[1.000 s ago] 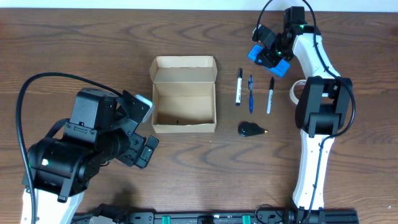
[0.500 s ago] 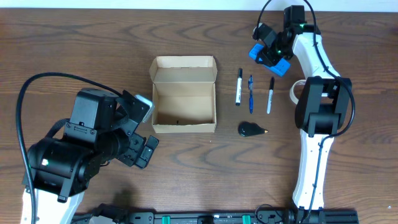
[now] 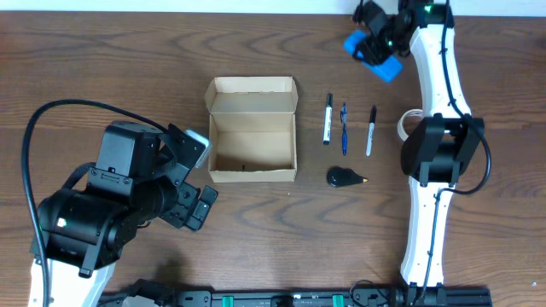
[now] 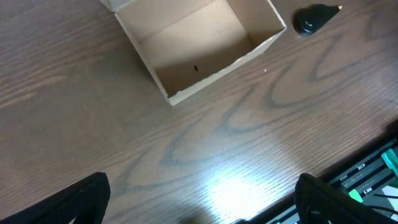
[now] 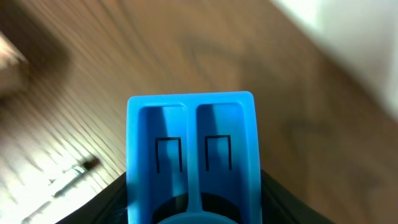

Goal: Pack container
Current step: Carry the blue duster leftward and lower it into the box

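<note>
The container, an open tan cardboard box (image 3: 252, 175) with its lid flap folded back, sits mid-table and looks empty; it also shows in the left wrist view (image 4: 186, 43). My right gripper (image 3: 375, 43) is shut on a blue plastic object (image 3: 377, 58), held near the table's far edge and filling the right wrist view (image 5: 191, 149). My left gripper (image 3: 198, 179) is open and empty, left of and nearer than the box, and its fingers show wide apart in the left wrist view (image 4: 202, 199).
Right of the box lie a black-and-white marker (image 3: 328, 119), a blue pen (image 3: 344, 128) and a black marker (image 3: 370, 130). A black pointed object (image 3: 345, 177) lies nearer. A white tape roll (image 3: 405, 126) is partly hidden by the right arm.
My right gripper has moved with the blue object toward the table's far edge. The left arm and the box have not moved.
</note>
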